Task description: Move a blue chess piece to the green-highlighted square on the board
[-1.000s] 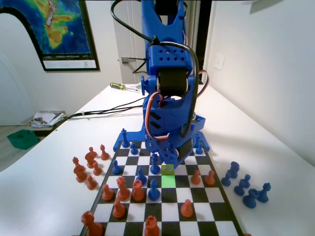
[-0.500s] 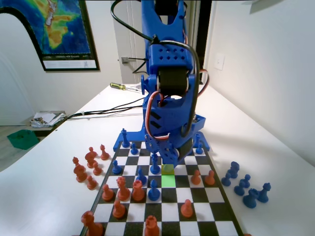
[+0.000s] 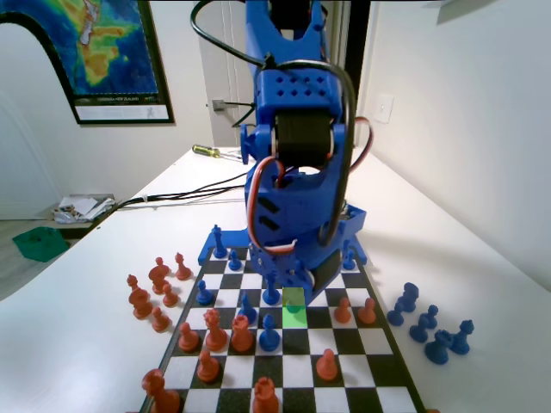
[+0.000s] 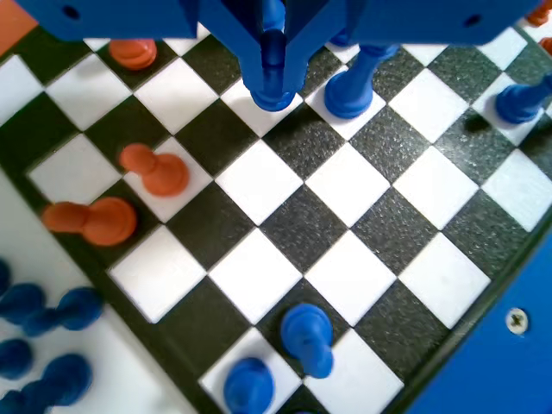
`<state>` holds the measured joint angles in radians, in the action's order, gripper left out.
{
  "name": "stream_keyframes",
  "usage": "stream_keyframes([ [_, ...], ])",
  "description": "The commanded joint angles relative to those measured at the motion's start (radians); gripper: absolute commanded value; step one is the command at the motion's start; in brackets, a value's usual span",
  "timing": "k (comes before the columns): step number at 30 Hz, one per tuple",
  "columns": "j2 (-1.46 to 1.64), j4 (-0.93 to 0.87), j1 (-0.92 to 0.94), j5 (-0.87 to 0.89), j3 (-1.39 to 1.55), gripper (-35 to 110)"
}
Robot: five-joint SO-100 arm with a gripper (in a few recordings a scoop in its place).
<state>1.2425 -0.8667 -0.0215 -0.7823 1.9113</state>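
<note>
The gripper (image 4: 271, 65) is clamped on a blue pawn (image 4: 271, 88), whose base hangs just over the board (image 4: 345, 276). In the fixed view the gripper (image 3: 295, 288) sits directly above the green square (image 3: 294, 314), partly covering its far edge. Just left of it in that view stands another blue pawn (image 3: 270, 295), with a further one (image 3: 269, 334) nearer the camera. In the wrist view a taller blue piece (image 4: 349, 86) stands just right of the held pawn; three orange pawns (image 4: 155, 170) lie to its left. Off-board blue pieces (image 3: 430, 331) cluster well to the right in the fixed view, orange ones (image 3: 155, 288) to the left.
</note>
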Motion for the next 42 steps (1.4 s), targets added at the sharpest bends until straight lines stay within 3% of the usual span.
stream_keyframes([
  [1, 0.002, -0.011, -0.002, -0.009, -0.057, 1],
  [28, 0.008, -0.017, 0.006, 0.009, -0.091, 15],
  [42, 0.069, -0.213, 0.008, 0.011, -0.249, 15],
])
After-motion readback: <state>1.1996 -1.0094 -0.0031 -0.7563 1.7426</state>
